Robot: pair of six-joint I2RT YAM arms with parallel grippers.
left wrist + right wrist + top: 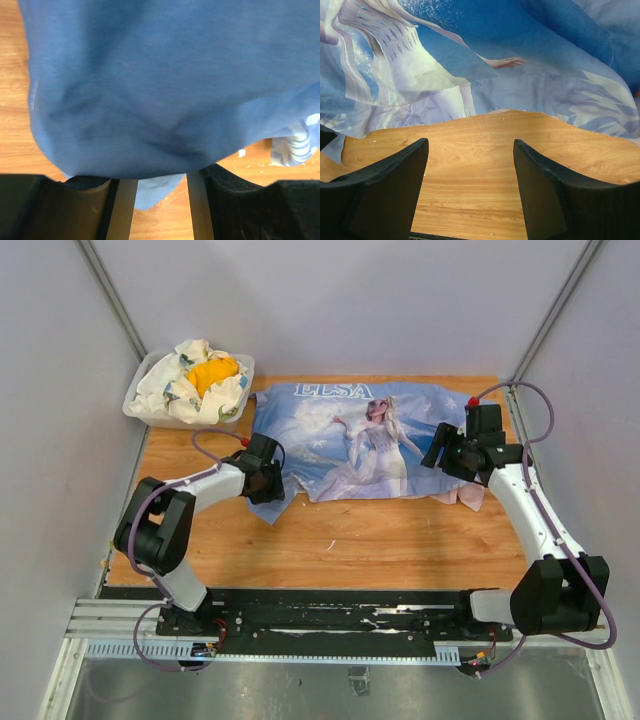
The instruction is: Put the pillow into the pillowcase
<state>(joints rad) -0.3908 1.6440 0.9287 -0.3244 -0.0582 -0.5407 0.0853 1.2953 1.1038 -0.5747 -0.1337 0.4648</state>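
The light-blue pillowcase (350, 440) with the ELSA print lies spread across the back of the wooden table (380, 540). No pillow shows in any view. My left gripper (268, 480) is at the case's near-left corner. In the left wrist view blue cloth (165, 75) drapes over its fingertips and hides them; the pads (122, 210) stand apart, with wood and a hanging cloth corner between them. My right gripper (440, 452) hovers at the case's right edge. In its wrist view it (470, 145) is open over bare wood, just short of the cloth's hem (470, 60).
A white bin (140, 405) at the back left holds a white-and-yellow cloth bundle (205, 375). A pale fold (468, 498) pokes out under the right arm. Grey walls close in both sides. Bare wood lies between the case and the arm bases.
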